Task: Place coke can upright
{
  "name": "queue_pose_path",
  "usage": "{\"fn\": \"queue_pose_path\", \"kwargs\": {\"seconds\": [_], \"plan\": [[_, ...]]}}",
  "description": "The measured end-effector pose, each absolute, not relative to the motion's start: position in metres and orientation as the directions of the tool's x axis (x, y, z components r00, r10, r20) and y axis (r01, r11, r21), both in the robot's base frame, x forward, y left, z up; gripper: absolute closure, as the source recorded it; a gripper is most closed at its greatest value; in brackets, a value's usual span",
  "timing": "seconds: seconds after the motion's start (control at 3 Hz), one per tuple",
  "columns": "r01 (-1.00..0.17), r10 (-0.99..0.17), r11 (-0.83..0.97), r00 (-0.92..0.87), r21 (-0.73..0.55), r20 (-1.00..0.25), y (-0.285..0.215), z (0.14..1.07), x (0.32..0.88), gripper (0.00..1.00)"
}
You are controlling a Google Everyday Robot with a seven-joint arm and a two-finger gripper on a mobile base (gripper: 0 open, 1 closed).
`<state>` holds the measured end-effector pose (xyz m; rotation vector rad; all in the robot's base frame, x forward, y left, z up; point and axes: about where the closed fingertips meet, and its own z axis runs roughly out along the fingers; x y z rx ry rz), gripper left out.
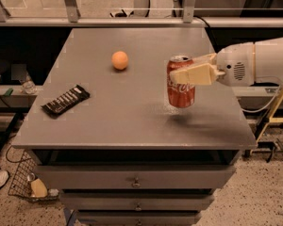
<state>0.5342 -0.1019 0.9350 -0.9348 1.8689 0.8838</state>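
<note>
One relation governs the next move: at centre right of the frame the coke can (181,94) hangs with its long axis vertical, its base seemingly just clear of the table (132,124). The gripper (182,69) reaches in from the right edge, clamped across the can's upper half. Farther back, to the upper left, the orange ball (120,60) lies well apart.

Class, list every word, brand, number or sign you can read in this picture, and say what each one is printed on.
"Coca-Cola": white script on the red coke can. It is only partly legible, because the gripper, clamped on the can's upper half from the right, covers some of it.
Dark wrapper at the table's left: pale markings, too blurred to read.
Nothing else shows readable text.
</note>
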Motion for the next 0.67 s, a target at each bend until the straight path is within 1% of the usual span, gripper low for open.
{"fn": "queue_pose_path", "kwargs": {"seconds": [0.33,0.67], "plan": [[-0.904,-0.141,0.390,-0.245,0.174,-0.959,-0.0930,0.9248,0.5336,1.00],[-0.927,-0.090,0.350,-0.176,0.135,-0.980,-0.0866,0.9190,0.5323,1.00]]}}
